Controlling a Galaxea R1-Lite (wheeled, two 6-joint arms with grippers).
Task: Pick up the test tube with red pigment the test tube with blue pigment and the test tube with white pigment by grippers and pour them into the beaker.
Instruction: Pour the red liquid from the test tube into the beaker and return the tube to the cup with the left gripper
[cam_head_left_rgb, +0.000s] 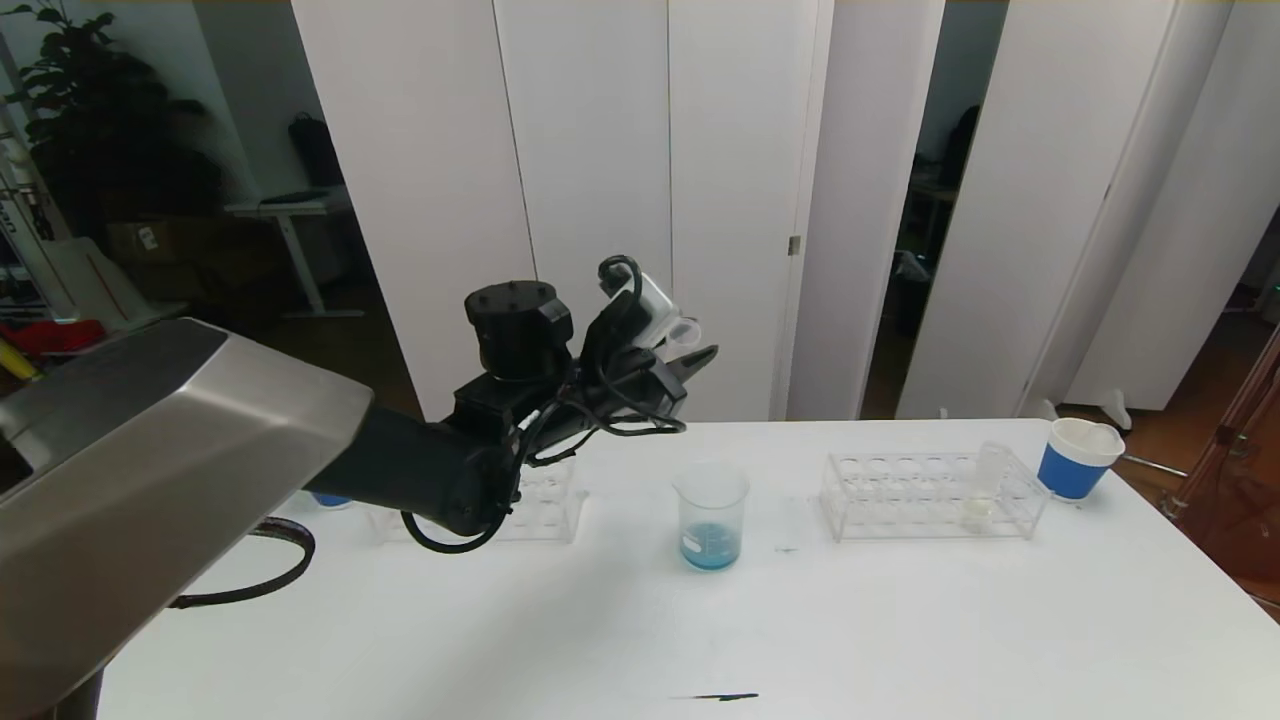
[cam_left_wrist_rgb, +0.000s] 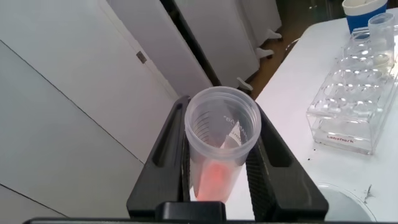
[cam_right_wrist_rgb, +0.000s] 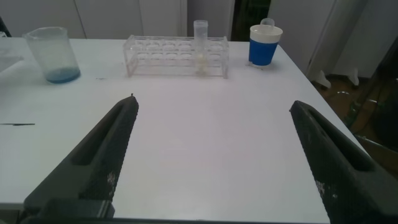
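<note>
Left gripper (cam_head_left_rgb: 690, 362) is raised above the tabletop (cam_head_left_rgb: 640, 620), up and to the left of the beaker (cam_head_left_rgb: 711, 516), with its jaws closed on a clear tube (cam_head_left_rgb: 683, 333) whose open mouth points toward the beaker's side. From the head view the beaker stands upright near the middle of the tabletop and already holds a shallow layer of blue liquid, so the blue pour looks done. To the right of the beaker sits a clear rack (cam_head_left_rgb: 935, 495), and the test tube with white pigment (cam_head_left_rgb: 985, 487) stands upright in it near the end farthest from the beaker. A blue-banded cup (cam_head_left_rgb: 1077, 457) stands beyond that end. A second rack (cam_head_left_rgb: 545, 505) lies left of the beaker, partly hidden by the arm.

From the left wrist view, the left gripper (cam_left_wrist_rgb: 221, 165) is clamped on the tube (cam_left_wrist_rgb: 219, 146), and red-orange liquid sits at its bottom (so this is the red one). The step in hand seems to be the red pour: the mouth should be carried over the beaker's rim before tipping further, then tilted slowly so the liquid runs down inside the glass and not onto the tabletop. The beaker looks light, so the tube should not knock it.

From the right wrist view, the right gripper (cam_right_wrist_rgb: 214, 155) hangs low over the near tabletop with its jaws wide apart and nothing between them, well short of the beaker (cam_right_wrist_rgb: 53, 55). The white-pigment tube (cam_right_wrist_rgb: 200, 46) waits upright in the rack (cam_right_wrist_rgb: 177, 56), to the beaker's right.
</note>
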